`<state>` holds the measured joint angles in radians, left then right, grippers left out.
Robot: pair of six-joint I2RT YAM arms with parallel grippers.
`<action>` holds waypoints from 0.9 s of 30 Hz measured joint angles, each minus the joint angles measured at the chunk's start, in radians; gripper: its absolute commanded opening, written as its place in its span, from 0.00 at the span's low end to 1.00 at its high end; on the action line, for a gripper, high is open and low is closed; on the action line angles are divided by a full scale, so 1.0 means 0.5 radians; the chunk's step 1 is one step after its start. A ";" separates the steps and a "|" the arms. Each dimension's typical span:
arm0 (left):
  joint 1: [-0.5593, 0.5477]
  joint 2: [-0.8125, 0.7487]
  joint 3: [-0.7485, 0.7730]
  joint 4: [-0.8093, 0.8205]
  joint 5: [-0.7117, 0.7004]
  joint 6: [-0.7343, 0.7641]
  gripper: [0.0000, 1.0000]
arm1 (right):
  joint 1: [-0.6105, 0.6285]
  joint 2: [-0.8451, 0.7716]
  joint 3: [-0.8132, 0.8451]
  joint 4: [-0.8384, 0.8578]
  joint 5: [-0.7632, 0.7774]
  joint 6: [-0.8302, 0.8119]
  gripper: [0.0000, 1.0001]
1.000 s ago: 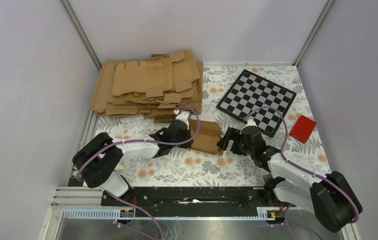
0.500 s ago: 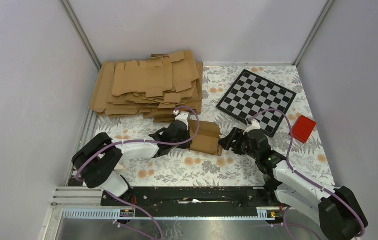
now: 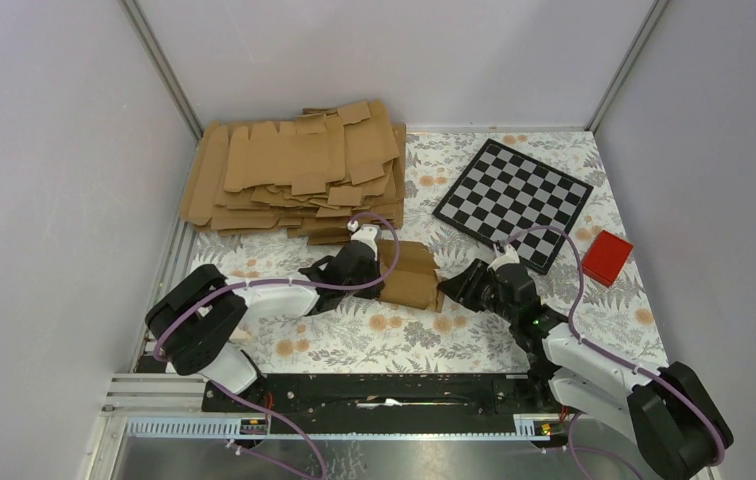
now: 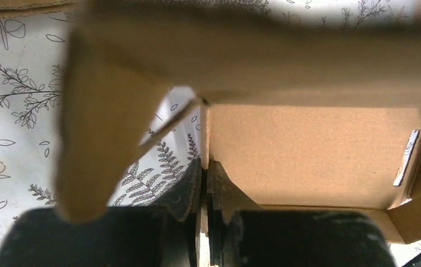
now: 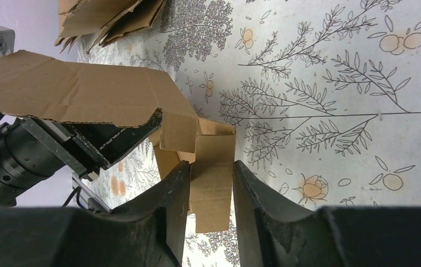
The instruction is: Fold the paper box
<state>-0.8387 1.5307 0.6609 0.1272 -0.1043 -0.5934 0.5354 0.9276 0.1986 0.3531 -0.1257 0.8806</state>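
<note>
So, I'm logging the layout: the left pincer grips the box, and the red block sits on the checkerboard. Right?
Not quite. The red block sits beside the checkerboard, on the cloth and apart from the board, as the top view shows. The left pincer does grip the box.

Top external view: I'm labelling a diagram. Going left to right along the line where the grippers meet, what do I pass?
left gripper → paper box → right gripper → red block. Cardboard pile and checkerboard lie farther back, overlapping these, so left out.
</note>
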 measured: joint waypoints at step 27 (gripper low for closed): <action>-0.010 0.050 0.014 0.004 0.019 0.005 0.00 | 0.000 0.140 -0.012 0.249 -0.210 0.050 0.43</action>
<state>-0.8436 1.5555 0.6678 0.1291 -0.0948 -0.5911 0.5354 0.9977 0.1925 0.4774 -0.2306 0.9054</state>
